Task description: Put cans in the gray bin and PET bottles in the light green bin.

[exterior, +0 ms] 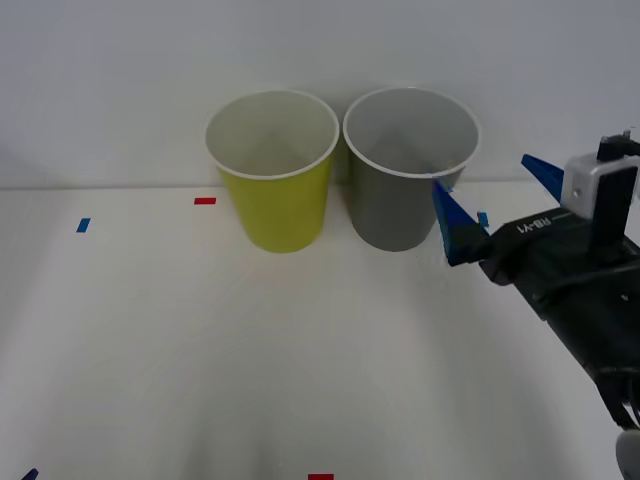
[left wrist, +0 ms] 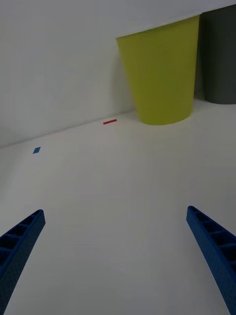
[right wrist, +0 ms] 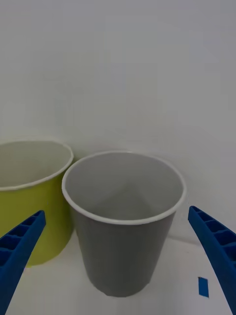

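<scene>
Right gripper spread wide, holding nothing, touching nothing. It hangs just right of the gray bin, level with the rim; in the right wrist view the bin sits between the fingers, farther out. Can't tell what's inside the bin. Green bin stands just left of the gray bin. Left gripper also wide open and empty, low over the table, well short of the green bin.
</scene>
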